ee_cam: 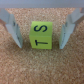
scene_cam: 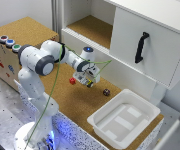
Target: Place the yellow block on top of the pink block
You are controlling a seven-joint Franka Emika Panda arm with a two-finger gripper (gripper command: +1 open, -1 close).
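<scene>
Yellow block (ee_cam: 41, 35) sits on the cork table between the gripper (ee_cam: 41, 31) fingers, which stand apart, not touching it. Pink block (scene_cam: 72, 80) lies just beside, bare. Grasp, lift and stacking remain.

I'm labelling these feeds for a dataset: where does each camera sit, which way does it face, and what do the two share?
Exterior view: off the arm, raised, looking down across the cork table at the arm, pink block, tray and cabinet; the whole arm shows.
Wrist view: on the wrist, facing down between the open pincer fingers at the yellow block on the cork; only the fingers show.
Shared: the pincer and the cork; the yellow block is barely visible in the exterior view.
</scene>
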